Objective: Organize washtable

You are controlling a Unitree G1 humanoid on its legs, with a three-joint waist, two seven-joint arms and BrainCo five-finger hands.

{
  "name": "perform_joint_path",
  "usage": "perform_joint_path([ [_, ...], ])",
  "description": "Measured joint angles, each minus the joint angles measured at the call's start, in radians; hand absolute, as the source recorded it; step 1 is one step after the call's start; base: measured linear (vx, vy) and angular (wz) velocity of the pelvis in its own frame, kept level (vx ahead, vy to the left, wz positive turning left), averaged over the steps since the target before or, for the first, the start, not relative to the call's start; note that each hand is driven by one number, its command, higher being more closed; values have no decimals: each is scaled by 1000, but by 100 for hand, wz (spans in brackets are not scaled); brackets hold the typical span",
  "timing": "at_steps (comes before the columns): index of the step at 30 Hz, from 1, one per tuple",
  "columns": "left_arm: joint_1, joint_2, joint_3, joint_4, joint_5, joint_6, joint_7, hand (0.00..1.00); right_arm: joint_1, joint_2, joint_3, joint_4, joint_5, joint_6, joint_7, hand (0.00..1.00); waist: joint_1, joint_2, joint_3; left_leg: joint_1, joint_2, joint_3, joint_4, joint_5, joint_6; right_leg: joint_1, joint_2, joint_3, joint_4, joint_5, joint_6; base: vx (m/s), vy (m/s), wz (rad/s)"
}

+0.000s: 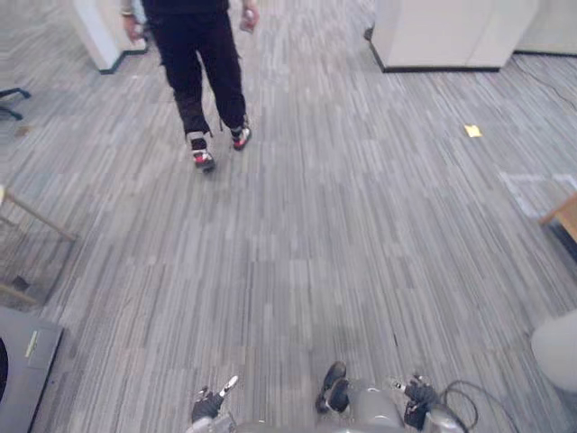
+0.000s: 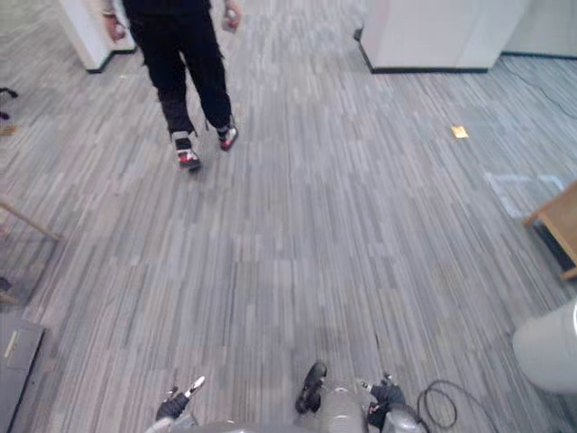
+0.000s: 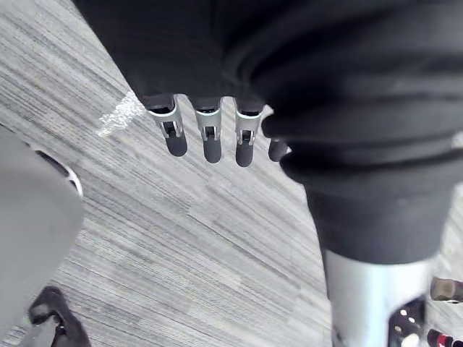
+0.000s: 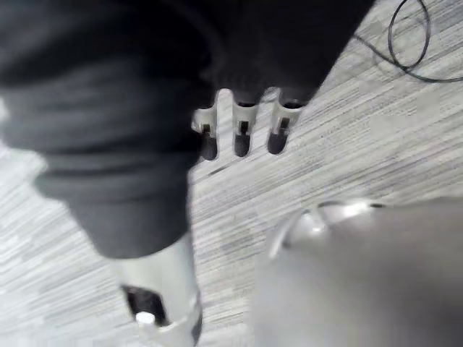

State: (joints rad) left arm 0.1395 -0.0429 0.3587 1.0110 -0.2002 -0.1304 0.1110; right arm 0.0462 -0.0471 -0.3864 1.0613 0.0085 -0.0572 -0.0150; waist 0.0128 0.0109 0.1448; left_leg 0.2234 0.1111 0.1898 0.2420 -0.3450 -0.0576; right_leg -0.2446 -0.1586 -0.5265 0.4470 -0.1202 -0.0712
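We are walking empty-handed, our left hand [image 3: 210, 141] and right hand [image 4: 242, 139] hanging with fingers straight and relaxed above the carpet [image 1: 343, 234] well behind the person [image 1: 203, 63], so we are leaving the washtable's place, weight and holds as things we cannot tell.

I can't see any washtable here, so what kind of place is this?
Probably an office or lab hall, not a washroom. Grey striped carpet covers the wide floor, a white cabinet with a dark base stands at the far side, and a person in black trousers walks away.
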Motion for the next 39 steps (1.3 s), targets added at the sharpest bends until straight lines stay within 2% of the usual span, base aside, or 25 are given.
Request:
perform_joint_path([
  [1,-1,1,4,3,0,2,-1,0,0,0,0,2,0,0,1,0,0,-9,-7,-4,3,-3,23,0,0,8,1,-3,1,-9,4,164,-33,30],
  [3,-2,7,7,3,-2,2,-2,0,1,1,-1,28,0,0,2,0,1,1,-10,-87,40,-32,217,3,-7,57,27,-25,-56,-22,11,171,-86,20],
  [4,-3,10,17,1,-3,2,-1,0,3,-5,0,32,0,0,2,0,2,-2,-21,-170,81,-56,406,30,-51,90,61,-33,-99,-14,22,159,-92,7],
  [5,-1,15,36,1,-3,2,-2,0,3,-12,3,35,-2,0,3,0,7,27,-15,-231,119,-67,541,72,-82,112,90,-35,-119,-13,23,274,-62,-18],
  [6,1,17,46,14,-5,8,2,0,3,-21,8,37,-2,0,3,0,7,36,-19,-285,162,-68,675,153,-84,145,126,-28,-148,-16,19,326,4,-45],
  [7,13,36,42,33,-9,14,3,0,3,-20,23,45,-1,0,1,0,6,29,-22,-321,193,-53,765,194,-74,177,148,-9,-185,-19,7,346,31,-48],
  [8,13,41,41,40,-14,14,3,0,0,-17,24,54,-1,-3,-1,0,6,32,-23,-338,207,-37,788,173,-55,188,152,-2,-199,-14,0,311,38,-41],
  [9,14,46,42,42,-25,15,4,0,-1,-18,3,60,-1,0,-2,0,4,19,-19,-366,228,14,754,142,-27,216,152,15,-243,0,1,294,36,-26],
  [11,15,51,41,40,-25,13,4,0,0,-21,1,76,-2,2,-3,0,5,7,-11,-367,240,62,634,103,-34,251,140,36,-284,23,27,269,66,-27],
  [13,20,55,34,40,-25,12,5,0,-2,-21,1,87,-2,0,-4,0,2,0,-14,-358,234,87,387,101,-43,274,113,50,-308,36,46,188,149,-28],
  [14,17,54,27,38,-25,10,7,0,-8,-24,2,94,-2,-2,-4,0,3,4,-17,-340,217,84,177,123,-58,274,100,67,-315,43,66,228,333,-48],
  [15,16,54,25,39,-25,10,8,0,-10,-29,2,95,-2,-2,-4,0,10,10,-23,-324,192,77,65,228,-118,278,86,93,-331,55,95,234,319,-45],
  [16,21,51,26,38,-25,9,9,0,-7,-19,3,94,-1,-3,-5,0,6,-5,-35,-310,167,80,30,236,-110,281,78,98,-351,67,112,278,300,-17],
  [17,23,68,19,39,-25,6,13,0,1,-7,5,96,-2,-4,-3,0,-8,-30,-53,-294,124,85,-8,245,-99,286,48,98,-386,80,133,197,145,14],
  [18,19,83,-3,38,-25,2,20,0,8,2,3,99,-2,-4,-5,0,-8,-46,-60,-290,97,88,-15,245,-99,293,25,97,-399,88,143,219,202,19],
  [19,16,88,-8,40,-25,3,21,0,12,4,3,101,-2,-4,-4,0,-7,-55,-66,-286,87,88,-17,244,-97,297,13,97,-399,88,144,177,185,11],
  [22,19,90,-25,41,-24,4,21,0,30,8,3,100,-2,-4,-4,0,0,-56,-69,-224,45,89,-52,240,-91,342,-22,98,-400,90,146,133,142,8],
  [23,37,106,-90,55,-24,5,22,0,38,-12,40,94,-11,3,-6,0,0,-46,-88,-117,-58,90,-335,372,-39,346,-59,93,-466,129,205,47,54,2],
  [33,37,106,-90,56,-19,5,22,0,38,-12,39,93,-16,3,-12,0,-1,-45,-88,-117,-58,93,-343,372,-39,345,-60,92,-468,129,205,0,0,0],
  [39,36,106,-92,56,32,5,24,0,39,-10,23,93,-20,9,-50,0,-2,-40,-85,-116,-57,113,-344,370,-42,345,-60,89,-471,130,206,0,0,-1],
])
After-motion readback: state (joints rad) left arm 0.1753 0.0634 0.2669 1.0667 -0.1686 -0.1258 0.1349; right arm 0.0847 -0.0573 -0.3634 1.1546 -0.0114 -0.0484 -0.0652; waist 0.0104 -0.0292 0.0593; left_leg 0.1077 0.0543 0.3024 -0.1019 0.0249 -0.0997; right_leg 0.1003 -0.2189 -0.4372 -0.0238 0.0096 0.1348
